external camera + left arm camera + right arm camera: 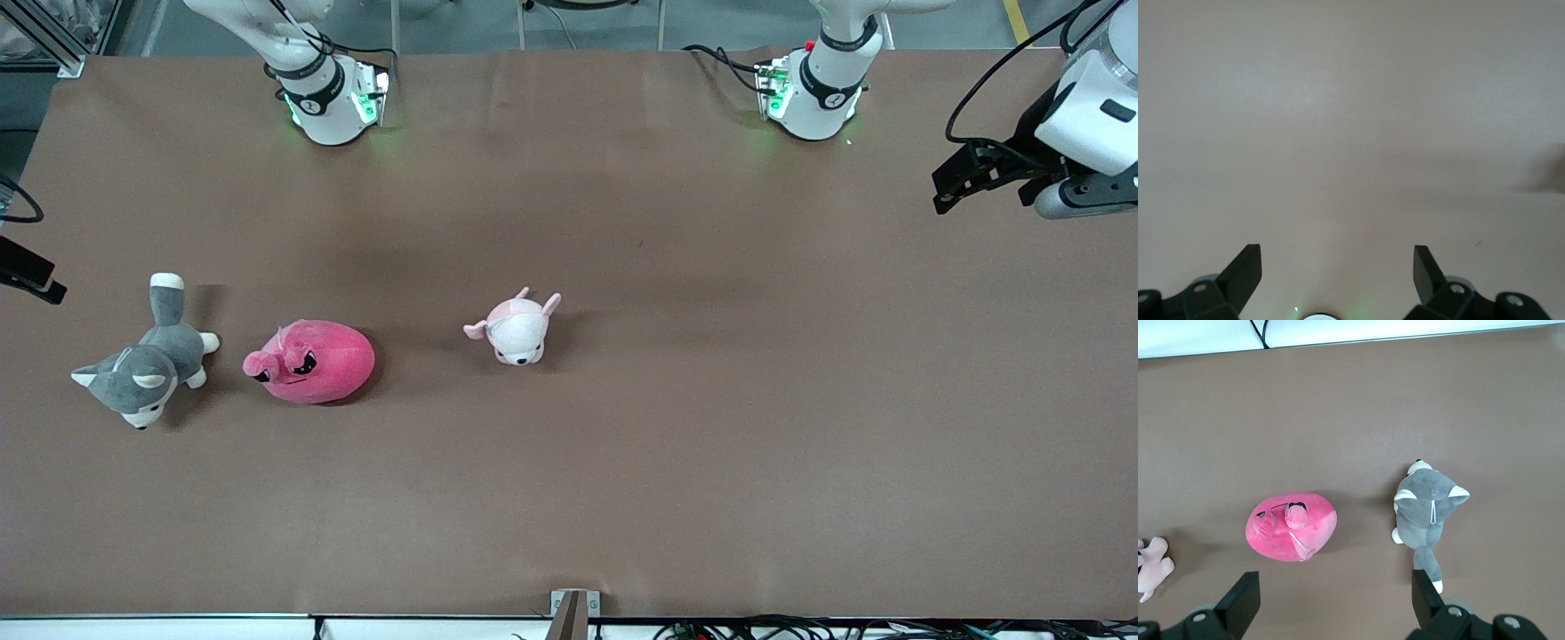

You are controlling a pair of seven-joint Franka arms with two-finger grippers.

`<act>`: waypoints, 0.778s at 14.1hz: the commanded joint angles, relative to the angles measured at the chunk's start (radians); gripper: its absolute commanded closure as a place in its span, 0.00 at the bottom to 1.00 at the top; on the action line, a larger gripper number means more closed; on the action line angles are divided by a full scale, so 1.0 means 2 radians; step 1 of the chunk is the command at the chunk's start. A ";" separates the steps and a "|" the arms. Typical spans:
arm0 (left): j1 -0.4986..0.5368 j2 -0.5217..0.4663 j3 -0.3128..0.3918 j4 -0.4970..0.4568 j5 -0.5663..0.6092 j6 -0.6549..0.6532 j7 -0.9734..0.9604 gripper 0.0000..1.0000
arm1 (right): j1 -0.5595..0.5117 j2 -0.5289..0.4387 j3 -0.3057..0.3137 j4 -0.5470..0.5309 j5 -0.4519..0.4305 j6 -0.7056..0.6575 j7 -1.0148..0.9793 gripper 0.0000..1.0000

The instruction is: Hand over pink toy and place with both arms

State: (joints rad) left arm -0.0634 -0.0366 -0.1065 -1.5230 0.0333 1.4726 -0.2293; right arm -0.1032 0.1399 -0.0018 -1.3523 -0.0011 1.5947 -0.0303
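Note:
The pink toy [311, 362] is a round hot-pink plush that lies on the brown table [711, 400] toward the right arm's end. It also shows in the right wrist view [1291, 526]. My right gripper [1335, 593] is open and empty, high over the table, with the toy apart from its fingers; I see the gripper's fingers at the left edge of the front view. My left gripper [956, 187] hangs over the left arm's end of the table. In the left wrist view it [1337, 267] is open and empty over bare table.
A grey-and-white plush [147, 364] lies beside the pink toy, closer to the right arm's end; it also shows in the right wrist view [1426, 513]. A small pale pink-and-white plush [517, 331] lies near the table's middle. My right gripper [31, 274] juts in at the right arm's end.

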 commanded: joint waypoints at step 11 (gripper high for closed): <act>0.001 -0.003 0.006 0.005 0.000 0.001 0.043 0.00 | 0.005 -0.134 -0.001 -0.174 -0.012 0.042 -0.006 0.00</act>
State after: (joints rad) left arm -0.0614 -0.0366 -0.0984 -1.5200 0.0334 1.4735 -0.1611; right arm -0.1003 -0.0474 -0.0047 -1.5896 -0.0055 1.6389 -0.0387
